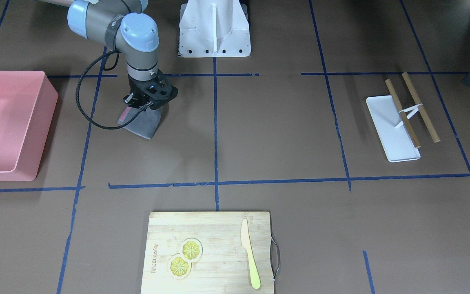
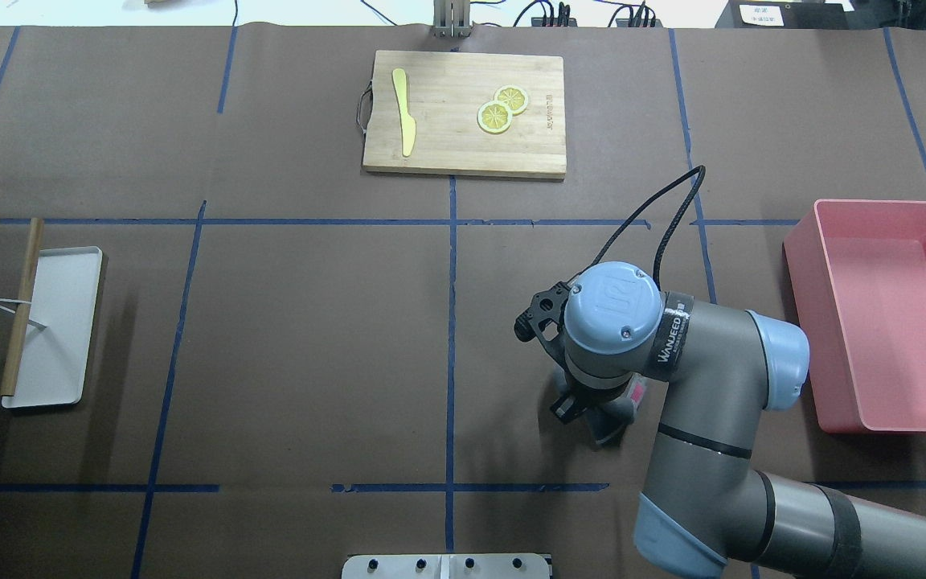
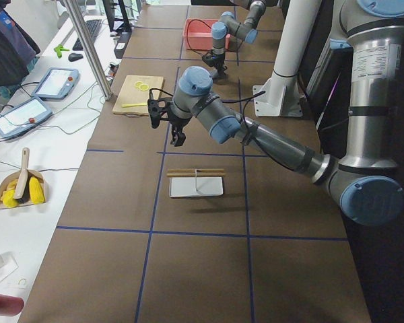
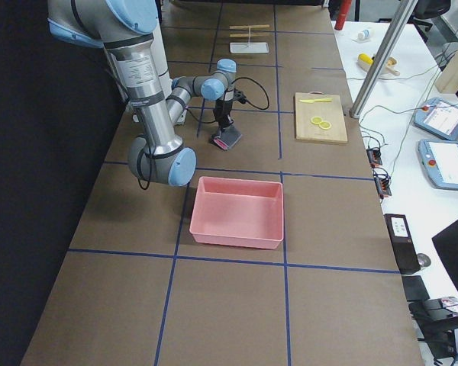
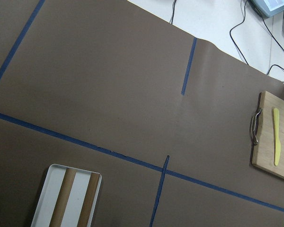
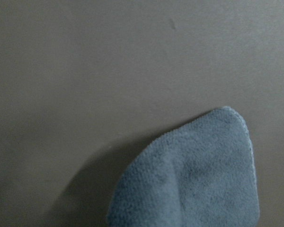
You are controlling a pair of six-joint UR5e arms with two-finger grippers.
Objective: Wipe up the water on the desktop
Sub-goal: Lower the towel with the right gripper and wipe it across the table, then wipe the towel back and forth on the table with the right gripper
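Cloth hangs pinched in the right gripper, which I read as closed on its top, and its lower end reaches the desk directly beneath. It is grey fuzzy fleece against matte brown sheet gridded with blue tape. Left gripper hovers over the desk; it is fully open.

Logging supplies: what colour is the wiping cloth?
The cloth is grey-blue; the right wrist view shows it best.
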